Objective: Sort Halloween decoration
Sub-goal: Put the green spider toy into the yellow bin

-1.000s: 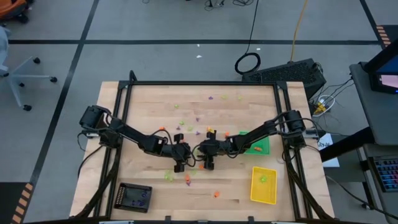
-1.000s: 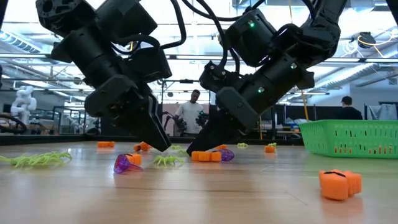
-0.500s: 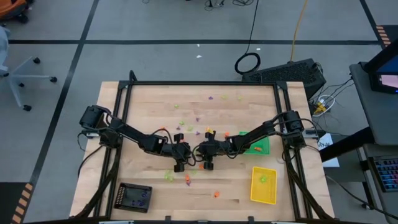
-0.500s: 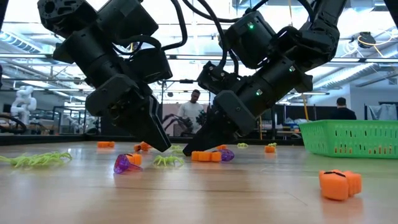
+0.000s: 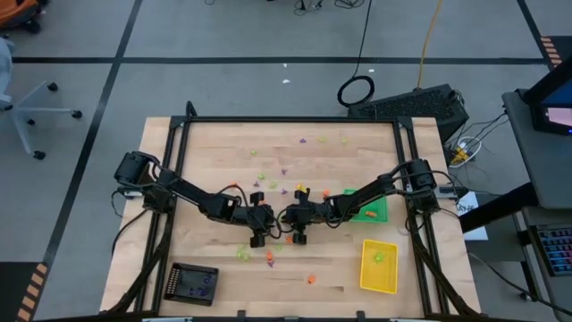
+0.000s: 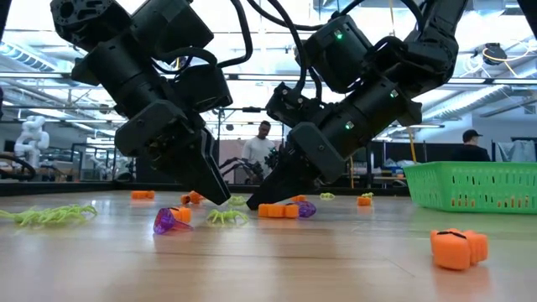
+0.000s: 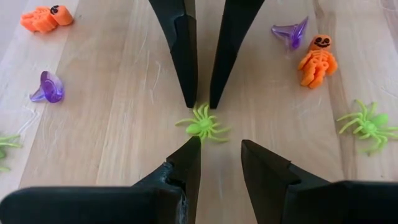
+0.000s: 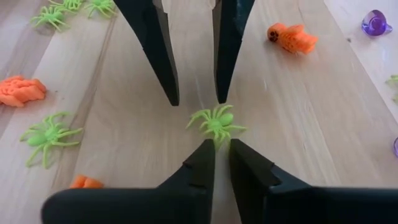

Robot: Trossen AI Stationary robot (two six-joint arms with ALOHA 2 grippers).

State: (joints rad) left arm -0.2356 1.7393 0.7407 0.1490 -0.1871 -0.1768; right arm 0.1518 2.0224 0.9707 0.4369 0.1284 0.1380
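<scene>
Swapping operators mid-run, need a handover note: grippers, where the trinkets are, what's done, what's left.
Left gripper: jaws open, empty, low at table centre beside a lime green plastic spider.
Right gripper: down at that spider from the opposite side; grip not confirmable.
Done: a few pieces appear to sit in the green mesh tray, yellow tray and black tray.
Left: most orange, purple and lime trinkets lie scattered on the wooden table.
</scene>
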